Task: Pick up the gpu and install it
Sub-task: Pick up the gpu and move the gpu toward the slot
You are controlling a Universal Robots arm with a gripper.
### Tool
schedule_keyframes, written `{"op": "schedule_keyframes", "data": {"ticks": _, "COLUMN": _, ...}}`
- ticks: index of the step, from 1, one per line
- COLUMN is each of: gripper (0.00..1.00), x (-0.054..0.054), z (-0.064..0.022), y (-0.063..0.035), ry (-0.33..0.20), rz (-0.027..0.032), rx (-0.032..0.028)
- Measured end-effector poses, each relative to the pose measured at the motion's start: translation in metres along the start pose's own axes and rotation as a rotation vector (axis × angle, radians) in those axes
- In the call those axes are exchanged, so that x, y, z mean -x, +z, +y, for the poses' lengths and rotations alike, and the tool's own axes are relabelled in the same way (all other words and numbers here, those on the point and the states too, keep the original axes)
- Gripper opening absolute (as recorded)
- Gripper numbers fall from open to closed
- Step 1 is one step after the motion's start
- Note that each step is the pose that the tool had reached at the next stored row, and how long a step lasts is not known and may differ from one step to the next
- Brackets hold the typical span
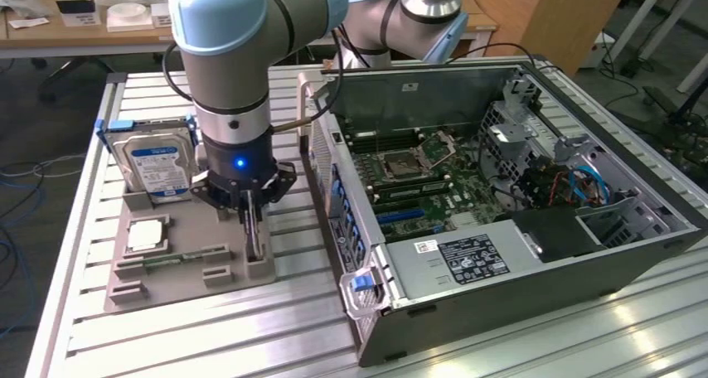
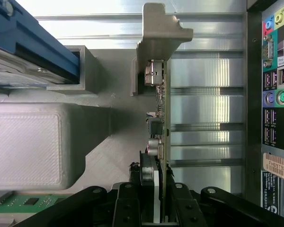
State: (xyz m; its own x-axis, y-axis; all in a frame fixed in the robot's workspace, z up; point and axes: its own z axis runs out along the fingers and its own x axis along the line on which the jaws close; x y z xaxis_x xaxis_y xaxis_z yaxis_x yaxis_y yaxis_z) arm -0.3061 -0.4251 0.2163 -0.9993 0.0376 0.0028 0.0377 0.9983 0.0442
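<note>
Wrist view: gripper (image 2: 156, 203) narrowed onto both faces of gpu (image 2: 157, 127), which stands edge-on in grey fixture (image 2: 109, 161). Judged light, stiff, fragile; hold flat faces, avoiding components.

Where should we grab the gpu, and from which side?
Its upper long edge, pinched across the two flat faces, from straight above: the gpu stands on edge in the grey holder, slim edge up. The gripper sits over it.

Silver arm (image 1: 232, 104), blue caps (image 1: 221, 13), black gripper (image 1: 254, 222)
</note>
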Motion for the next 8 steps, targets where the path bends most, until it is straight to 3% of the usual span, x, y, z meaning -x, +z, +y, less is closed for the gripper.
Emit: {"op": "schedule_keyframes", "data": {"ticks": 8, "gripper": 0.28, "x": 0.0, "z": 0.0002, "y": -0.0045, "ry": 0.0, "rz": 0.0, "rx": 0.0}}
